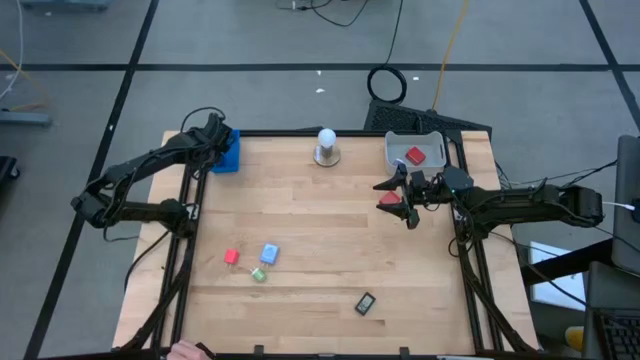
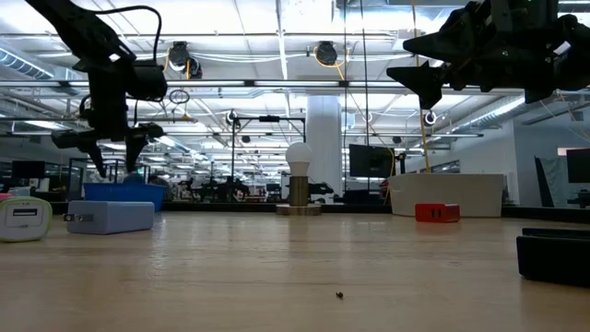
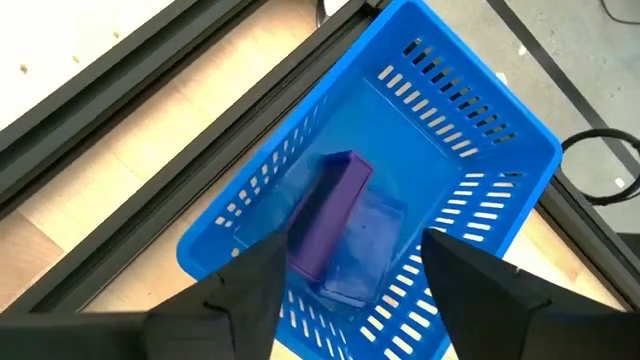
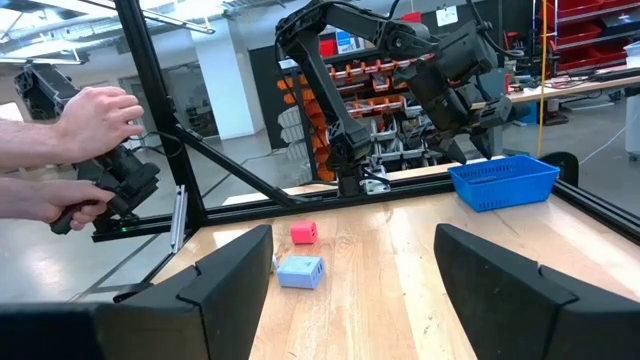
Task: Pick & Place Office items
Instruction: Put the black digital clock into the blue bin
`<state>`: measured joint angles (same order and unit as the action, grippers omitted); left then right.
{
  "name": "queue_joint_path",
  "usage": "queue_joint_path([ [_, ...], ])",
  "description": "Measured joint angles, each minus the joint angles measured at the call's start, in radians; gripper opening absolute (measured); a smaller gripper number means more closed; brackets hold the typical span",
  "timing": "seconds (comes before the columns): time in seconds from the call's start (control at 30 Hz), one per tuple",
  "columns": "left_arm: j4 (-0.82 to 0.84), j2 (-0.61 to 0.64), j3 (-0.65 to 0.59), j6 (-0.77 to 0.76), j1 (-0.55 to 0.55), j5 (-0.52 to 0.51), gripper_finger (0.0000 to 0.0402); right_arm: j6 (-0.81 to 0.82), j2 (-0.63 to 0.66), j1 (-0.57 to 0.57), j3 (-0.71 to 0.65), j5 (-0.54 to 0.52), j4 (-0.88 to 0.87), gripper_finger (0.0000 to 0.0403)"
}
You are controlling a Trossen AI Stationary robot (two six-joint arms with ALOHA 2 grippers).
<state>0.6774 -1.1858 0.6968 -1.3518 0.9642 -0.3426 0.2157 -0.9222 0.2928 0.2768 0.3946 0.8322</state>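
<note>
Left gripper (image 3: 345, 290), jaws parted, hovering over slotted blue plastic tray (image 3: 480, 150) partly hiding purple block (image 3: 330, 215); right gripper (image 1: 403, 196) jaws parted, empty.

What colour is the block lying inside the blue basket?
Purple. The block lies in the blue basket, clearest in the left wrist view.

red block (image 4: 304, 232) beside light-blue block (image 4: 300, 270) (touching?)

Bare table (image 1: 330, 230) centre; white light bulb stands at far edge.
</note>
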Motion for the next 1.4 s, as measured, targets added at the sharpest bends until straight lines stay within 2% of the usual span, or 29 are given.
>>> queue_joint_path([
  [0.17,-0.084,0.006,0.000,0.094,-0.029,-0.009,0.0264,0.000,0.000,0.000,0.000,0.000,0.000,0.0270],
  [0.3,-0.236,0.045,0.000,0.284,-0.071,0.009,0.0281,0.000,0.000,0.000,0.000,0.000,0.000,0.0270],
  [0.5,-0.398,0.119,0.000,0.497,-0.160,0.044,0.0280,0.000,0.000,0.000,0.000,0.000,0.000,0.0270],
  [0.63,-0.465,0.170,0.000,0.612,-0.204,0.134,0.0263,0.000,0.000,0.000,0.000,0.000,0.000,0.0270],
  [0.8,-0.523,0.215,0.000,0.749,-0.277,0.308,0.0243,0.000,0.000,0.000,0.000,0.000,0.000,0.0270],
  [0.93,-0.558,0.225,0.000,0.812,-0.338,0.429,0.0234,0.000,0.000,0.000,0.000,0.000,0.000,0.0270],
  [1.03,-0.602,0.228,0.000,0.840,-0.374,0.483,0.0230,0.000,0.000,0.000,0.000,0.000,0.000,0.0270],
  [1.2,-0.674,0.227,0.000,0.914,-0.438,0.491,0.0230,0.000,0.000,0.000,0.000,0.000,0.000,0.0270],
  [1.4,-0.707,0.225,0.000,0.983,-0.508,0.446,0.0230,0.000,0.000,0.000,0.000,0.000,0.000,0.0270],
])
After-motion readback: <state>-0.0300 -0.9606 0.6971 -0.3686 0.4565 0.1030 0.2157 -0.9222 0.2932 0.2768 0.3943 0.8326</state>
